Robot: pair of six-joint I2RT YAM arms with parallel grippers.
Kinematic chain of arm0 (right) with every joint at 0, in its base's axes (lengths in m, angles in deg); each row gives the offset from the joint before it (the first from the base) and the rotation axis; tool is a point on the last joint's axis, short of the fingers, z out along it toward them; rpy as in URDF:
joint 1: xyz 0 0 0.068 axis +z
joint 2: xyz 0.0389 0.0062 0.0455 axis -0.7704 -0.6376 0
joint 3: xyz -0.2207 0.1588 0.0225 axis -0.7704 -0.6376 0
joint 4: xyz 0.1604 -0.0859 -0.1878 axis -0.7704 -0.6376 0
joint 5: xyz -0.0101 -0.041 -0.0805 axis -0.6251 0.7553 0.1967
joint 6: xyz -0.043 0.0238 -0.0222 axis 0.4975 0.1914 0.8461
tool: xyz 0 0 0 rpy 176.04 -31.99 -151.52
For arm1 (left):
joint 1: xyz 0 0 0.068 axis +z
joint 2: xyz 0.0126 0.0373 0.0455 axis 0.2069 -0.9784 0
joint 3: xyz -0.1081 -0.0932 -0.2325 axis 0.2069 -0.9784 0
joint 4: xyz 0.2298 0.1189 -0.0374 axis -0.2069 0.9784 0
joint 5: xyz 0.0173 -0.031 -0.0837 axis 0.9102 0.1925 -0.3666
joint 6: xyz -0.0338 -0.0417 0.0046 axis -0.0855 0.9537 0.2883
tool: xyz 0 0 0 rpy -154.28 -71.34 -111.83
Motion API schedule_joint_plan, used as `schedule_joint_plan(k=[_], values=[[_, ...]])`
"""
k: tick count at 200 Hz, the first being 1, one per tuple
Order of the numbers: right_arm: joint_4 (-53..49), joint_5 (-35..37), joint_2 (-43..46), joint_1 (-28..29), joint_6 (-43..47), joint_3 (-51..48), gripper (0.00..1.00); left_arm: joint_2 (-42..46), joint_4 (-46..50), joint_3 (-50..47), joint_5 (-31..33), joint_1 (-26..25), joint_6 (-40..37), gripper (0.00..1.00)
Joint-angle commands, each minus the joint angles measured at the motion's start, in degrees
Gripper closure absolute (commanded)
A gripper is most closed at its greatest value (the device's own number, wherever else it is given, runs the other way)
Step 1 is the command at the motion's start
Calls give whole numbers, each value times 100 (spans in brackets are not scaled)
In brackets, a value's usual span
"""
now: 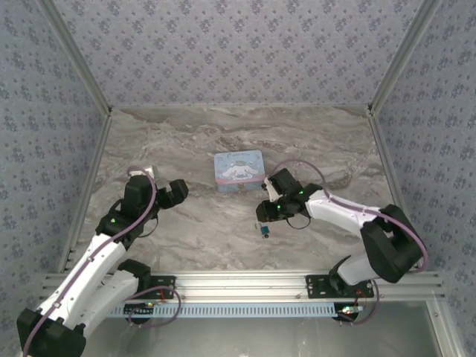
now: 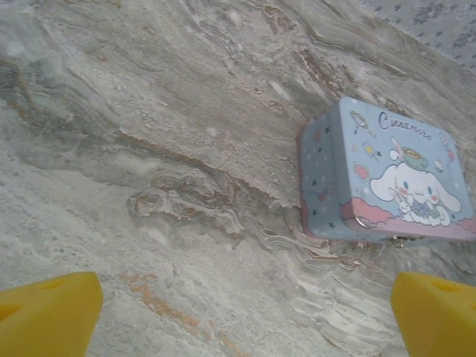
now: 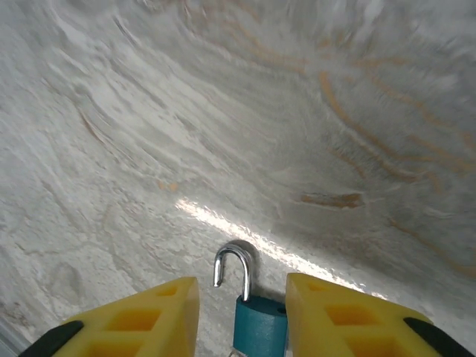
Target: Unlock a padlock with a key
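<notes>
Left pincer (image 2: 245, 309) gaped wide over the marbled desk (image 2: 149, 149). Tin (image 2: 387, 175) near desk centre – light-blue, rounded corners, lid script "Cinnamoro…", white long-eared cartoon. Right pincer (image 3: 242, 290) also open – teal padlock (image 3: 259, 327) between its yellow fingers (image 3: 149, 320), toward the near edge, silvery shackle (image 3: 236, 264) swung free. Top view rendered it as a blue speck.

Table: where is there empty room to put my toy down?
The table is bare along the back wall behind the cartoon tin. It is also bare in the wide patch between the left end effector and the padlock. It is crowded by the tin's near right corner, where the right end effector straddles the padlock.
</notes>
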Motion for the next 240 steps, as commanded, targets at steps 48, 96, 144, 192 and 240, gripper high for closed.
schedule_joint_plan(k=[48, 96, 144, 192, 240], values=[[-109, 1143, 1490, -673, 192, -285, 41, 37, 177, 271, 745, 195, -471, 1], [163, 1658, 2780, -1320, 544, -658, 23, 51, 156, 443, 1420, 362, -759, 1], [449, 1845, 3536, -2404, 585, -1048, 8, 120, 200, 477, 1645, 675, -851, 1], [1518, 2005, 3779, -3355, 576, -1787, 0, 223, 196, 374, 1589, 813, -941, 0], [2099, 3050, 3650, -3542, 1077, -2296, 0, 220, 166, 315, 1544, 850, -949, 1]])
